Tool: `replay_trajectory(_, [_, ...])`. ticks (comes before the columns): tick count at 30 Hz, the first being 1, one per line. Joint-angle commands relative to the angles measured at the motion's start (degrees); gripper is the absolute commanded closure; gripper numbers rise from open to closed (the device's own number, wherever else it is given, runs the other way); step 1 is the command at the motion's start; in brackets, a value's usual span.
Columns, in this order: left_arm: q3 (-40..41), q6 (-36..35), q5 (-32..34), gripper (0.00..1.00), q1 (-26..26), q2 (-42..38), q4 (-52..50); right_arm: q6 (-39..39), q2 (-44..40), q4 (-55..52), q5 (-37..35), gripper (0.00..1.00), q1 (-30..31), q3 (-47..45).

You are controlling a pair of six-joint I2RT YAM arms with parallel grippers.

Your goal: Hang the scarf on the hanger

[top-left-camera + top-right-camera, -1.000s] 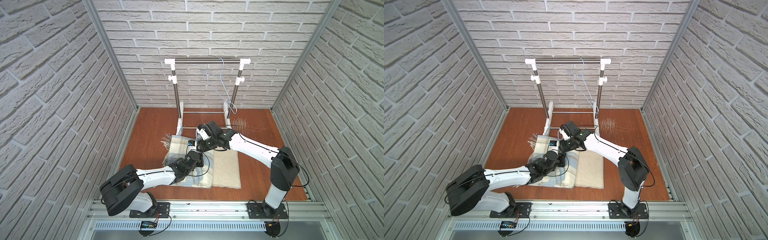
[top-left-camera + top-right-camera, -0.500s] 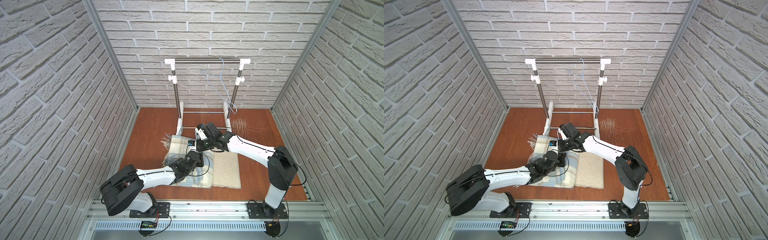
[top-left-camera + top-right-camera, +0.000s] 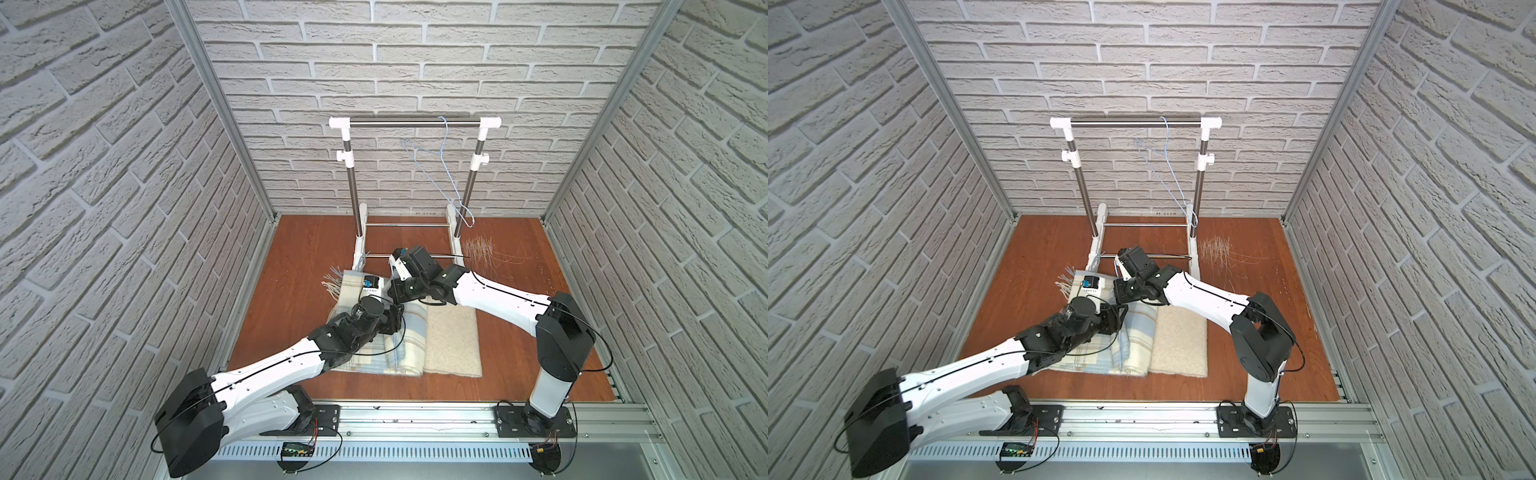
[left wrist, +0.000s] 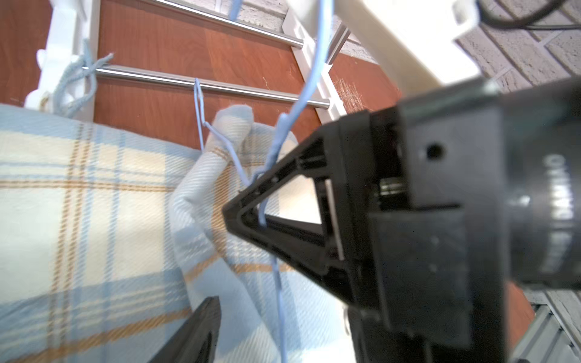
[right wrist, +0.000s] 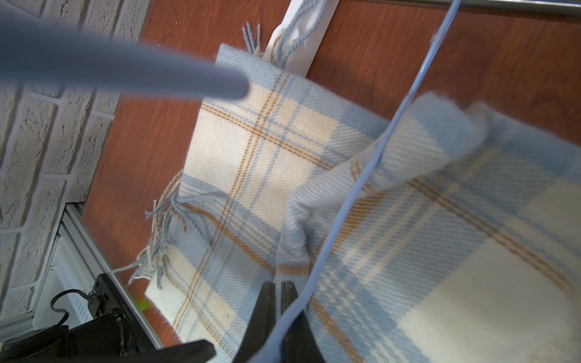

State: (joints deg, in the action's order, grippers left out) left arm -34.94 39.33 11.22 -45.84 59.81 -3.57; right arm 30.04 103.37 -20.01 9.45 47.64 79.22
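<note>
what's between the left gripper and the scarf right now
only the thin blue hanger wire, which the shut right gripper holds across the raised fold of the scarf, just ahead of the left gripper; nothing else visible

Plaid scarf (image 3: pixel 409 328) lies folded on the wood floor (image 3: pixel 307 257), with a beige mat (image 3: pixel 453 345) touching its side. Left gripper (image 3: pixel 392 320) and right gripper (image 3: pixel 397 293) are low over the scarf, close together. Blue wire hanger (image 3: pixel 446 174) hangs tilted from the rack (image 3: pixel 415 123).
</note>
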Motion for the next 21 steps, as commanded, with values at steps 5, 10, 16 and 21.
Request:
replay_trajectory(5, [-2.3,2.6,-8.4,0.26,10.5,4.5,-6.9,-0.8,0.7,-3.8,-5.7,0.97,-1.1,-1.9])
replay_trajectory(10, [-3.5,-0.8,-12.4,0.25,15.1,10.5,-0.5,0.6,-0.2,-3.3,-6.3,0.97,-1.0,-2.6])
replay_trajectory(16, [-6.3,-2.8,-17.4,0.25,17.2,15.6,4.2,1.9,-0.4,-2.3,-7.8,0.97,-0.4,-2.9])
replay_trajectory(21, [-6.0,-1.5,-21.6,0.28,17.3,18.9,8.7,3.0,0.1,-1.7,-8.8,0.97,0.3,-3.4])
